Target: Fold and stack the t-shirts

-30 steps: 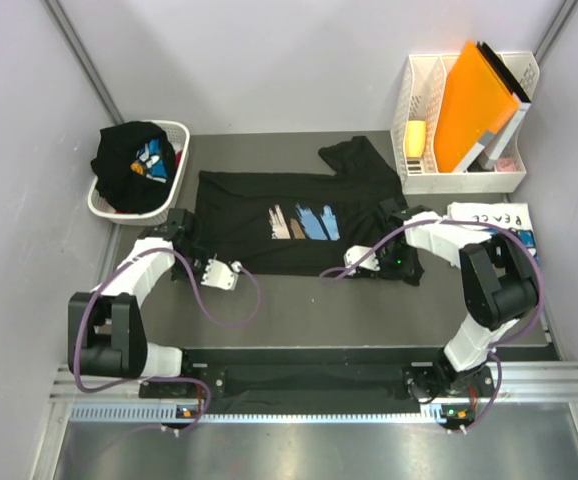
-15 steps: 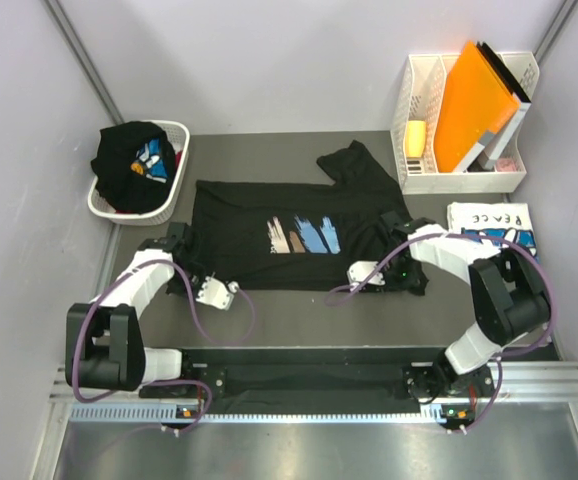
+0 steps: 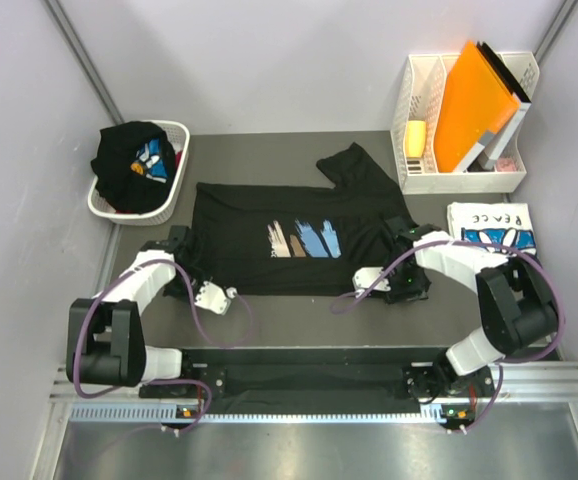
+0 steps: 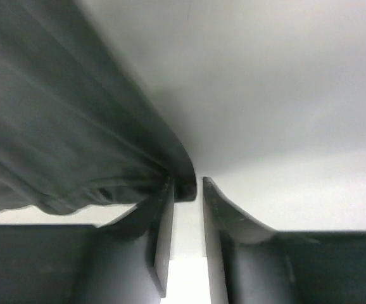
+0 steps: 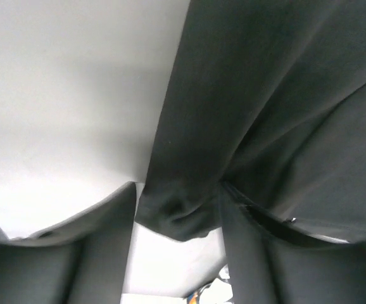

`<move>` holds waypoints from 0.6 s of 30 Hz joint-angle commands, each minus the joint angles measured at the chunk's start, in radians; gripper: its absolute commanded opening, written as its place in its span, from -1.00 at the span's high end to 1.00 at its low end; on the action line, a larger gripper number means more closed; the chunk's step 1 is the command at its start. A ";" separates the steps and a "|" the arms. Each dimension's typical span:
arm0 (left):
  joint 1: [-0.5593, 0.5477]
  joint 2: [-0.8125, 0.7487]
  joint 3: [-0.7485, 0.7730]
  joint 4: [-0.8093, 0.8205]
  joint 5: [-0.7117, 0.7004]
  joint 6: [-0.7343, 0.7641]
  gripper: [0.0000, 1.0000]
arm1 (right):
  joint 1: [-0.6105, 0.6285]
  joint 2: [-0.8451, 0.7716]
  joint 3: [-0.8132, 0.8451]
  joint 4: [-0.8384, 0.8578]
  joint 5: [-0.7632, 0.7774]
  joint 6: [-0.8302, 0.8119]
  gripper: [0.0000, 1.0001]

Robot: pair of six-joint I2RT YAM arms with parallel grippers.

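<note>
Now, smoothing black tee flat on table | left gripper barely parted, 8 o'clock hem corner at its tips | right gripper half-open, 4 o'clock corner loose between | I'd lift straight clear, no snagging.

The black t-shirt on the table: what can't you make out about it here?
- Top view: the left arm and right arm cover the black t-shirt's near corners.
- Left wrist view: blurred cloth at the left gripper's tips; gripped or loose, unclear.
- Right wrist view: cloth bunches inside the right gripper; grip unclear, print out of frame.
</note>
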 commanded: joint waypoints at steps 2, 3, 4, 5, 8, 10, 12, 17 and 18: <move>0.009 0.019 0.040 0.016 -0.077 -0.059 0.33 | -0.009 -0.079 0.002 -0.035 -0.008 -0.003 -0.30; 0.009 0.027 0.084 0.011 -0.077 -0.101 0.33 | -0.009 -0.089 0.020 -0.055 -0.017 0.002 -0.33; 0.014 0.030 0.110 -0.004 -0.074 -0.116 0.33 | -0.011 -0.102 0.034 -0.064 -0.037 0.014 -0.35; 0.023 0.033 0.136 -0.003 -0.072 -0.132 0.32 | -0.012 -0.109 0.046 -0.072 -0.050 0.023 -0.37; 0.047 0.047 0.243 0.052 -0.039 -0.191 0.31 | -0.026 -0.126 0.137 -0.087 -0.091 0.068 -0.39; 0.052 0.057 0.314 0.109 -0.023 -0.257 0.28 | -0.049 -0.121 0.175 -0.066 -0.117 0.118 -0.40; 0.054 0.088 0.365 0.163 -0.006 -0.299 0.24 | -0.081 -0.103 0.243 0.001 -0.131 0.193 -0.40; 0.050 0.180 0.386 0.258 0.040 -0.311 0.25 | -0.155 0.054 0.446 0.141 -0.154 0.373 -0.30; 0.050 0.194 0.386 0.267 0.062 -0.305 0.26 | -0.164 0.087 0.485 0.140 -0.163 0.411 -0.29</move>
